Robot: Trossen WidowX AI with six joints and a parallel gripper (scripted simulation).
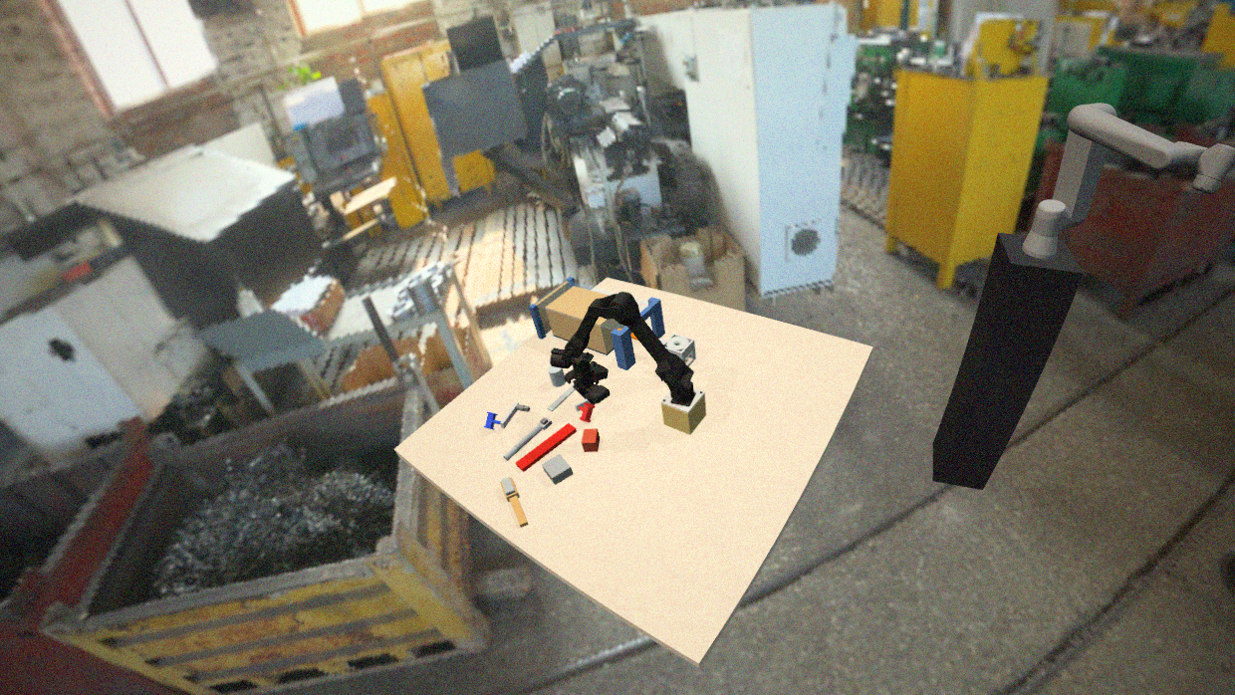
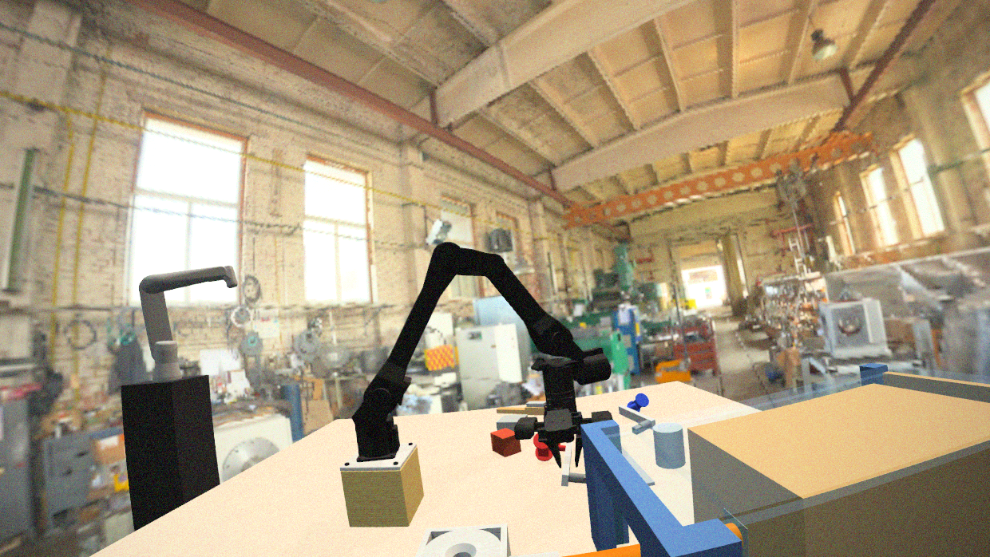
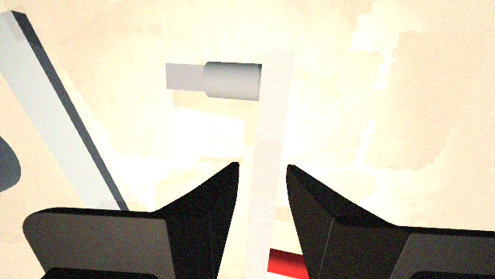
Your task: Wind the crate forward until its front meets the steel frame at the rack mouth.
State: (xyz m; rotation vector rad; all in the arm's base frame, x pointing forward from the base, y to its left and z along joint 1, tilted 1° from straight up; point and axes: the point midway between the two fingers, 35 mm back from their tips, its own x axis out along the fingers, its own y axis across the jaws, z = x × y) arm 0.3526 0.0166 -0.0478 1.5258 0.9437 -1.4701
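Crate (image 2: 831,428) sits inside cubby (image 2: 616,483); part-open gripper (image 3: 262,172) straddles winch handle (image 3: 272,120), ungripped.

Bench (image 1: 691,518): pale cream. Arm (image 2: 443,290) and gripper (image 3: 262,188): black. Handle (image 3: 268,140): white bar, grey stub. Crate (image 2: 831,428): tan. Frame (image 2: 623,491): blue. Arm base (image 2: 381,494): ochre. Cube (image 2: 505,442): red.

1. Matt black fingers, plastic in look, flank a pale, smooth grey bar (image 3: 270,132).
2. The bar's side stub (image 3: 232,80) at 11 o'clock shows a soft metallic sheen.
3. The cream surface (image 3: 420,120) looks matt and faintly blotched.
4. A glossy red piece (image 3: 286,262) shows at 6 o'clock.
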